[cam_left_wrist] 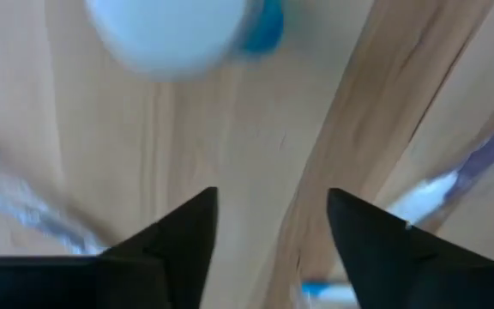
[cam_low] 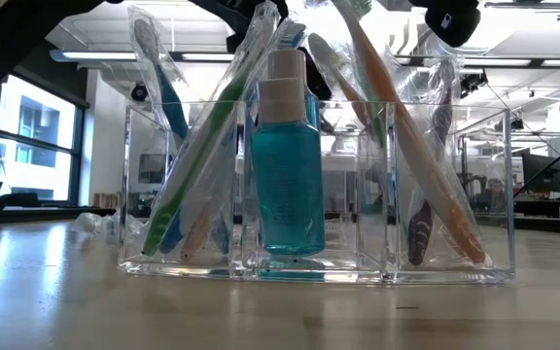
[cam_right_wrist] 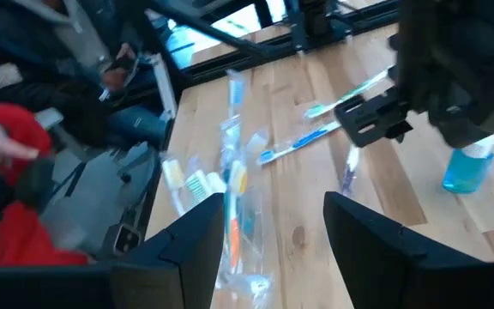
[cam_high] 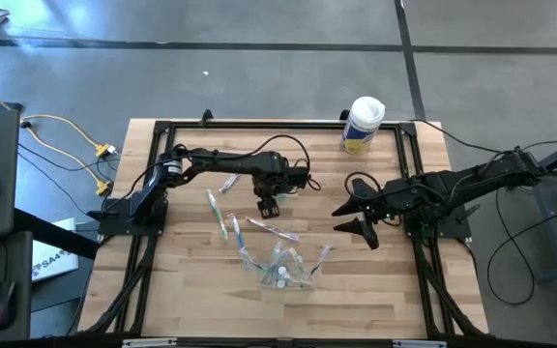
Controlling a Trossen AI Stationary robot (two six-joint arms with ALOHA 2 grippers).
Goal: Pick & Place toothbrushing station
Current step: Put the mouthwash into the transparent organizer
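from above, your left gripper (cam_high: 268, 206) hangs open over the table's middle, loose toothbrushes (cam_high: 222, 215) just beside it; the clear holder (cam_high: 280, 271) sits nearer the front edge. the right gripper (cam_high: 361, 217) waits open, apart, with the white canister (cam_high: 363, 124) at the back edge.

at table level, the holder already carries brushes and a teal bottle (cam_low: 286, 156), so aim for a free compartment.

at the left wrist, the fingers stand apart over bare wood; centre on one handle before closing.

at the right wrist, the fingers are spread and a person sits beyond the table.

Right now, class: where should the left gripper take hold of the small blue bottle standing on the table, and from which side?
Probably its white cap, from straight above: the blue bottle stands upright, and the open left gripper looks down beside it.
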